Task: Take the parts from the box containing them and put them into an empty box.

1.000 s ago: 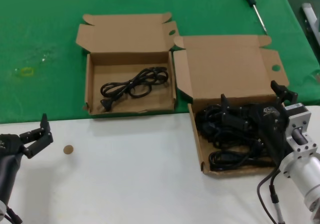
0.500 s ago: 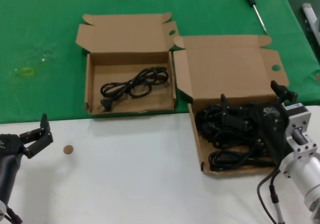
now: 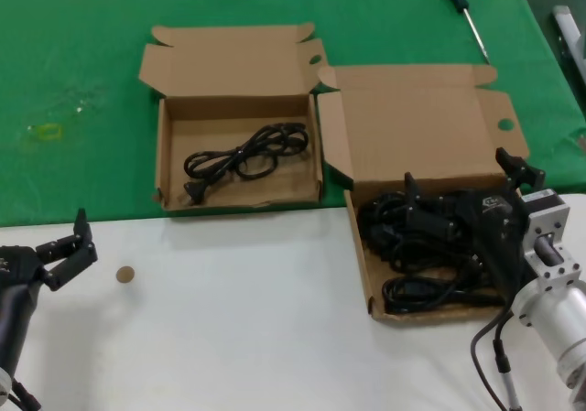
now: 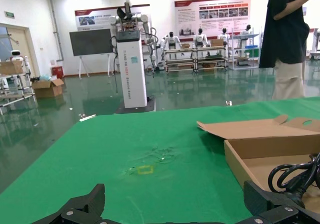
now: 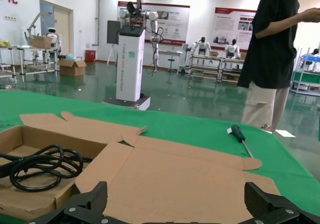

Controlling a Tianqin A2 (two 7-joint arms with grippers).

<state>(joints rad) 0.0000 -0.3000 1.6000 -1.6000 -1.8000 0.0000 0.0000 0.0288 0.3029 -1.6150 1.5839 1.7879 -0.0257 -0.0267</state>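
Note:
The larger cardboard box (image 3: 362,246) stands at the right, its big lid panel (image 3: 417,127) with a round hole raised behind it. Its tray holds a heap of black cables (image 3: 417,255). My right gripper (image 3: 462,180) is open and sits low over these cables, holding nothing. In the right wrist view the right gripper (image 5: 177,204) faces the lid panel (image 5: 175,174). The smaller box (image 3: 165,168) stands to the left with one black cable (image 3: 243,155) in it. My left gripper (image 3: 73,244) is open and empty at the front left, also in the left wrist view (image 4: 175,204).
A screwdriver (image 3: 465,10) lies on the green cloth at the back right. A small brown disc (image 3: 124,274) lies on the white table near the left gripper. A yellow mark (image 3: 48,132) is on the cloth at the left. A person (image 5: 280,54) stands beyond the table.

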